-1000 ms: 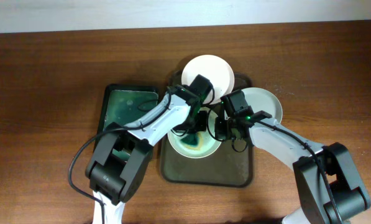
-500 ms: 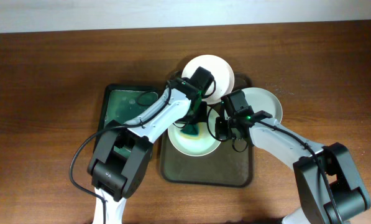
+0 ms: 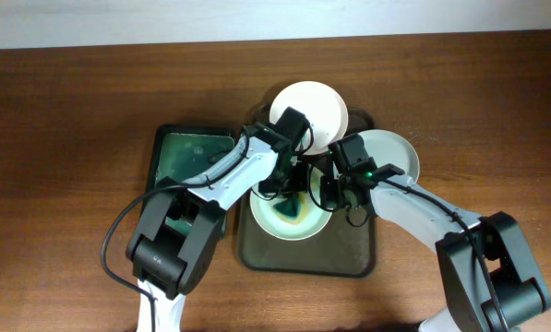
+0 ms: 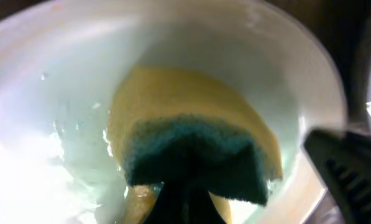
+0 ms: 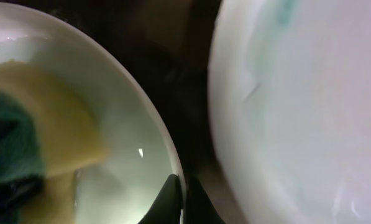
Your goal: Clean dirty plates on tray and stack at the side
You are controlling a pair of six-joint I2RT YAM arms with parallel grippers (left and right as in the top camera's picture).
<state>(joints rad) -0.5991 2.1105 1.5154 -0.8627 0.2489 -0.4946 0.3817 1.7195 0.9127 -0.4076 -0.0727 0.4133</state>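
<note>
Against the frame half a second earlier, the left claw (image 3: 289,183) has drawn the sponge (image 4: 191,146) back from the far side of the plate (image 3: 268,221) toward its middle; the right arm has not shifted. The left claw is clenched on the sponge. The right claw (image 5: 180,200) grasps the plate by its right rim, one finger on either side of the edge. The plate lies on the left part of the tray (image 3: 349,263), its left rim near the tray's left edge, with bare tray floor on the near side. The far plate (image 3: 326,101) overlaps the tray's far edge. The right plate (image 3: 400,152) sits just beside the held rim with a narrow dark gap between them. The basin (image 3: 178,157) stands on the desk (image 3: 72,111) left of the tray. The sponge is folded, green face toward the claw and yellow face on the wet plate, its long axis running across the left wrist view.
</note>
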